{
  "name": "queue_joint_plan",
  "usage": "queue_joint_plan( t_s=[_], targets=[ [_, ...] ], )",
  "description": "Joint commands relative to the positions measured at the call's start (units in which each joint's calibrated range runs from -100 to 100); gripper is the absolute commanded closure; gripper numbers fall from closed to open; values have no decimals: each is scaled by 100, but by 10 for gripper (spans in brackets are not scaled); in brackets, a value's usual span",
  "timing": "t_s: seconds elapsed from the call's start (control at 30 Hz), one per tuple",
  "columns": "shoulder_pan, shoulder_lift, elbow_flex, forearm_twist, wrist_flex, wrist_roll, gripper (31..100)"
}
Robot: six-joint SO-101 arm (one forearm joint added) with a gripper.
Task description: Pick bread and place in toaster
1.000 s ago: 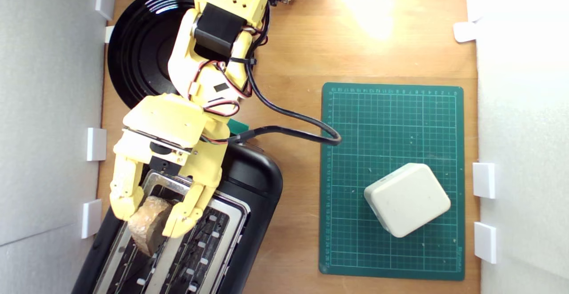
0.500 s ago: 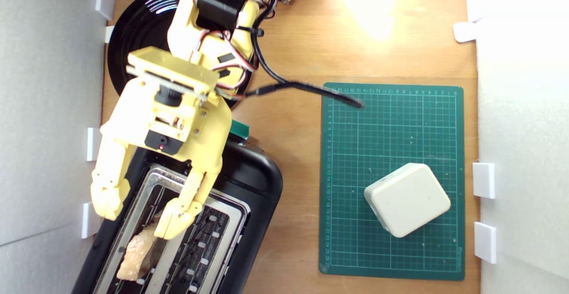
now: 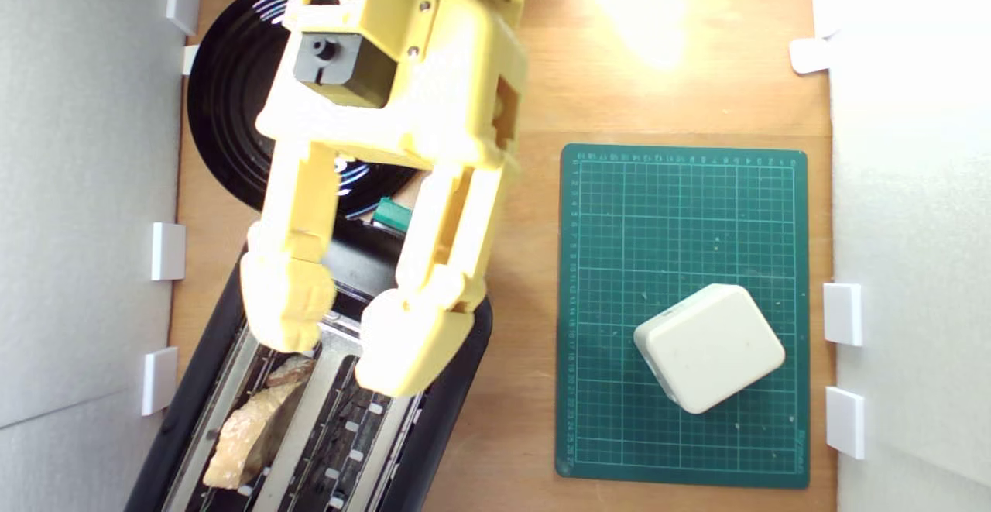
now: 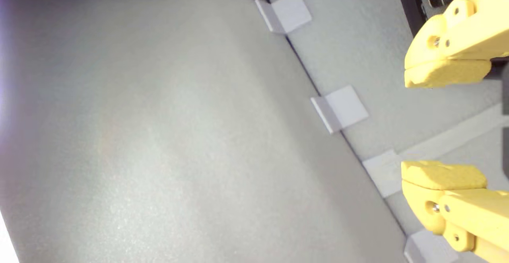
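Bread [image 3: 252,423] lies in the toaster [image 3: 445,388] slot, beyond the fingertips. Gripper [image 3: 341,341] spread wide, empty, clear above the slot's edge.

The large glossy black two-slot toaster with a silver top plate [image 3: 453,388] stands at the lower part of the exterior view's left, on the wooden surface [image 3: 526,101]. The wedge-shaped half-slice of holey rustic bread [image 3: 252,423] sits in the slot nearer that view's left, apart from the yellow plastic gripper [image 3: 341,338], which hangs above the toaster's upper end with its jaws spread. The round black ridged plate [image 3: 224,109] lies beyond the toaster, partly under the arm. The green gridded cutting mat [image 3: 681,218] lies to the exterior view's right, well apart from the toaster, carrying the rounded-square cream-white block [image 3: 708,348] in its lower part.
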Motion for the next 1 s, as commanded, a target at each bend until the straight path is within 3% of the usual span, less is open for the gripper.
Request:
queue_joint_plan(
  t_s=[0.0,0.13,0.23,0.4,0.57,0.83,0.97],
  targets=[
    [-186,-561,254,33,-107,-709,539],
    [-435,-1051,1044,33,-107,-1232,540],
    [-701,-1542,1816,33,-107,-1295,540],
    [-1136,-2491,3277,33,-107,-1269,543],
    [-1483,-3331,4467,33,-107,-1127,616],
    [-1805,-4487,6491,33,-107,-887,663],
    [-1837,-5020,7499,-58,-107,-698,720]
  ],
)
